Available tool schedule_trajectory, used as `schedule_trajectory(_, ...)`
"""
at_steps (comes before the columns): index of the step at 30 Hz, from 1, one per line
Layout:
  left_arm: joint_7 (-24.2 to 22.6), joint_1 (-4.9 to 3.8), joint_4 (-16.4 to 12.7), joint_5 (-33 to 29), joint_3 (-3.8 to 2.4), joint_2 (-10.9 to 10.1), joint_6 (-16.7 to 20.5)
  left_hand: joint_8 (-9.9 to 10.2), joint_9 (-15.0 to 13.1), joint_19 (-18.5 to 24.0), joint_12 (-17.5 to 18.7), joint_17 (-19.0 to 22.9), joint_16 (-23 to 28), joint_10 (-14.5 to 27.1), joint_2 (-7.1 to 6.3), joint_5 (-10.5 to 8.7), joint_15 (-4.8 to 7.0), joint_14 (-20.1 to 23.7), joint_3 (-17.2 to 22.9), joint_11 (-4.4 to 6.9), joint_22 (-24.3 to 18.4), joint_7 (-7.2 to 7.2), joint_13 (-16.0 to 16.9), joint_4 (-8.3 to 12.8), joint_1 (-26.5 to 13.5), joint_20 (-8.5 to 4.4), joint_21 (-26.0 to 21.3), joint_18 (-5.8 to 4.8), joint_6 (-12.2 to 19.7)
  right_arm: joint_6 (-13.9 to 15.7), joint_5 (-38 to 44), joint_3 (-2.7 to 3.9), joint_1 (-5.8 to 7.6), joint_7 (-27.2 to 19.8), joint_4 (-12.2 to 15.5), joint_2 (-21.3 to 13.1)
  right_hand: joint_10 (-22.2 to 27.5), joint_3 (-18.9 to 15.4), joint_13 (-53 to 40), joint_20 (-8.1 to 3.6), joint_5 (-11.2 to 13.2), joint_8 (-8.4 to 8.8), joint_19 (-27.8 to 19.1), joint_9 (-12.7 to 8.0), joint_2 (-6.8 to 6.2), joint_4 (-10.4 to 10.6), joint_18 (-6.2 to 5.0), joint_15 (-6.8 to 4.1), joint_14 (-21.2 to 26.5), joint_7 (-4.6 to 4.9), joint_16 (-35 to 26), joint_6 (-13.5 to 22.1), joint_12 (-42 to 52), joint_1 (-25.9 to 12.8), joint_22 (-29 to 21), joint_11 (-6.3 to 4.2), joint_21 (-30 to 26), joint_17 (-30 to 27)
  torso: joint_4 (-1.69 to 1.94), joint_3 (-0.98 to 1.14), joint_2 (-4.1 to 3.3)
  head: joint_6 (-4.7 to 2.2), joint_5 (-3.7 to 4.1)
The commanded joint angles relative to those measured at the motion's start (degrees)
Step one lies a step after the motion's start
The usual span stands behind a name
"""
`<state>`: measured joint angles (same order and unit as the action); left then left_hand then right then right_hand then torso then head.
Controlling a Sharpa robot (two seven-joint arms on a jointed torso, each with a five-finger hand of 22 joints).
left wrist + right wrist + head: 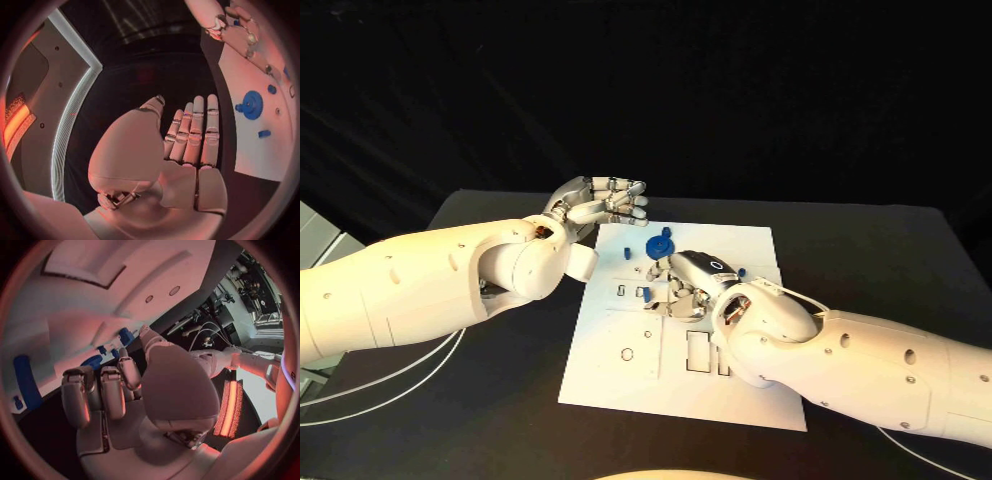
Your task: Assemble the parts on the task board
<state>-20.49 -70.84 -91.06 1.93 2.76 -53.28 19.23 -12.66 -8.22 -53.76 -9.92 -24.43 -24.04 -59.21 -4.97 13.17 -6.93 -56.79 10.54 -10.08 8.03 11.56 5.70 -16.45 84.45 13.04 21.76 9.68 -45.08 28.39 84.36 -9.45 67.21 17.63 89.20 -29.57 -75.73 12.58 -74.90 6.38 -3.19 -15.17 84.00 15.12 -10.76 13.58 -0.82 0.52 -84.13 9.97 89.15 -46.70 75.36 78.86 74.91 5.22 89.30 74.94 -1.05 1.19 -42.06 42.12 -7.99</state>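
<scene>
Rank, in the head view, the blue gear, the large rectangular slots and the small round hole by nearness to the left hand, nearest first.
Measured from the left hand, raised open off the task board's far left corner:
1. Blue gear, at the board's far end, just right of that hand.
2. Small round hole, near the board's left edge, midway down.
3. Large rectangular slots, right of the hole, beside the right hand's wrist.
</scene>
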Motion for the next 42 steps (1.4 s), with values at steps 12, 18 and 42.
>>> schedule_trajectory(12, 13.3, -0.28, 2.8, 19.9, -0.55, -0.9, -6.3, -14.6, -9.1, -10.5, -39.7, -46.7, -56.3, 0.7, -1.20, -0.36, 6.63, -24.9, -0.9, 6.02, 26.0, -2.86, 25.6, -0.1, -4.9, -7.13, 36.3, -0.35, -3.1, -3.1, -13.6, 0.81, 5.33, -16.0, 11.1, -13.3, 1.6, -0.6, 0.3, 0.29, -0.3, 0.07, 5.0, -0.4, 0.66, 0.7, 0.22, 0.34, -5.2, 0.10, -0.3, 0.2, -0.9, 2.1, 13.5, 0.03, -1.5, 12.6, -0.86, -0.30, 1.11, -0.07, -0.80)
schedule_trajectory(18, 33.7, -1.48, 3.7, 32.2, -0.88, -1.0, -18.5, -18.3, -15.5, -17.8, -60.4, -59.4, -63.5, -8.6, 2.93, -0.09, 7.34, -30.9, -4.1, 6.87, 47.8, -4.02, 48.9, -0.4, -13.7, -7.67, 52.7, -3.13, -3.0, -2.5, -21.6, 1.90, 6.50, -17.3, 13.4, -19.4, 1.7, -0.6, 0.5, 0.29, -0.3, -0.18, 4.8, -0.4, 0.83, 0.7, 0.12, 0.32, -5.1, 0.08, -0.5, -0.2, -1.0, 2.6, 13.3, 0.00, -1.8, 12.1, -0.96, -0.09, 1.57, 0.46, -0.90)
schedule_trajectory(42, 49.3, -3.76, 7.8, 54.0, 0.67, 7.8, -31.9, -22.4, -23.1, -19.9, -63.4, -60.5, -63.7, -11.9, 3.51, 0.12, 8.91, -31.5, -8.4, 8.56, 53.1, -5.89, 54.0, -0.4, -19.3, -9.03, 56.0, -3.99, -3.7, -0.3, -34.3, 2.32, 8.96, -17.4, 7.0, -22.6, 1.8, -0.8, 0.6, 0.28, -0.2, -0.32, 4.7, -0.4, 0.92, 1.1, 0.08, 0.30, -5.1, 0.07, -0.6, -0.4, -1.1, 2.5, 13.2, 0.00, -2.0, 12.0, -1.20, 0.08, 2.12, 1.42, -0.98)
